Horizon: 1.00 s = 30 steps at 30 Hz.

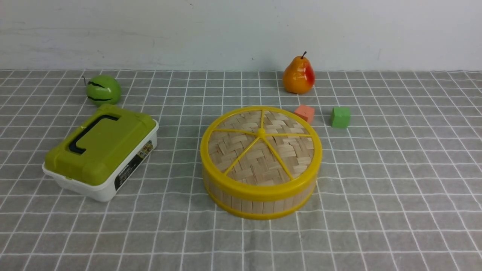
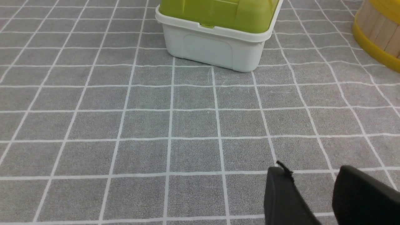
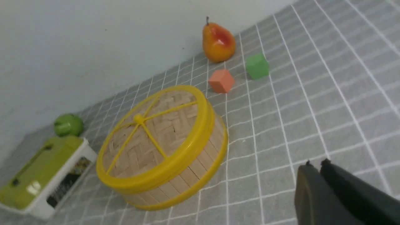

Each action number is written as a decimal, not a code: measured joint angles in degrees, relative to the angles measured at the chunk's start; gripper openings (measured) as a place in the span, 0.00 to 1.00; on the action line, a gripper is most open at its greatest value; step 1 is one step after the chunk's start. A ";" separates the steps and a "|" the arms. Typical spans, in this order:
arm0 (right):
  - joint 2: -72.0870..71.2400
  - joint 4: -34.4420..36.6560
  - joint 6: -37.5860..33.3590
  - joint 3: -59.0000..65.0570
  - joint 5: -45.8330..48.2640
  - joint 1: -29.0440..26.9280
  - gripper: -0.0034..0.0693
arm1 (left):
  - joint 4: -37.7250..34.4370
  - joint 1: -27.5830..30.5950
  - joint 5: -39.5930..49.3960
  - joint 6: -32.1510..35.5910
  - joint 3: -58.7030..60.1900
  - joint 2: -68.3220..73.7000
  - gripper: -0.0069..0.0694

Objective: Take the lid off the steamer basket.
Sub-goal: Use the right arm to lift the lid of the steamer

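Your right end effector (image 3: 316, 164) is pinched narrow, lid (image 3: 162, 125) well ahead; widen it or it may shove the steamer basket (image 3: 203, 164) sideways.

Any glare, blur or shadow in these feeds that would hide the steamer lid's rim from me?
Front view: even light, lid sharp, small highlight on the pear. Right wrist view: tilted frame, lid sharp, right hand dark and soft. Left wrist view: only a sliver of the steamer basket, left hand blurred.
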 joint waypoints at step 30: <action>107.15 -20.80 -9.89 -102.08 38.64 29.25 0.06 | 0.00 0.00 0.00 0.00 0.00 0.00 0.40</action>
